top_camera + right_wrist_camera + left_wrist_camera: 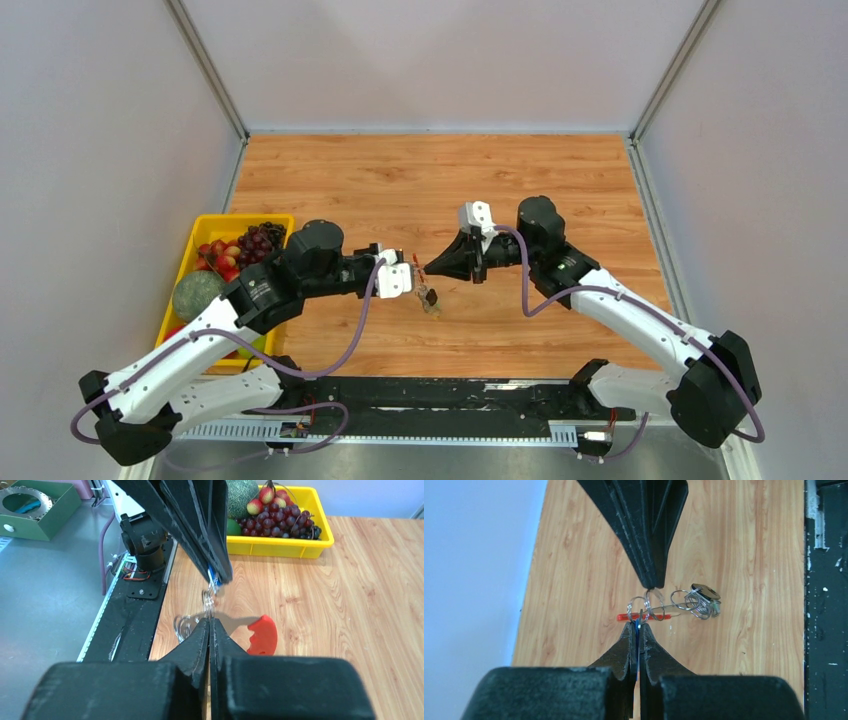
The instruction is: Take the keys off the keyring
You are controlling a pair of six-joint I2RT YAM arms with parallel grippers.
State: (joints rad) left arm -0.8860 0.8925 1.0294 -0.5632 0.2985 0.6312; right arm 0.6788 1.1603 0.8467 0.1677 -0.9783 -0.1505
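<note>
Keyring, top view: keyring [417, 263] is held up between the two gripper tips, over the middle of the table [450, 180].
Keys, top view: keys [430, 299] bunched just below the tips; cannot tell if they touch the wood.
Grippers, top view: left gripper [408, 270] and right gripper [425, 268] are tip to tip; jaw gap not readable from here.
Tray, top view: yellow tray [245, 217] of fruit at the left edge, well apart from the keys.
Left gripper, left wrist view: fingers pressed together on the blue key [637, 630].
Keyring, left wrist view: rings just past the tip, with the red clip [644, 616] crosswise behind them. The right gripper's tip touches the top ring from the opposite side.
Keys, left wrist view: the loose cluster is off to the right of both tips, in neither grip.
Right gripper, right wrist view: closed to a slit, pinching a keyring ring at its tip.
Clip, right wrist view: just right of that tip.
</note>
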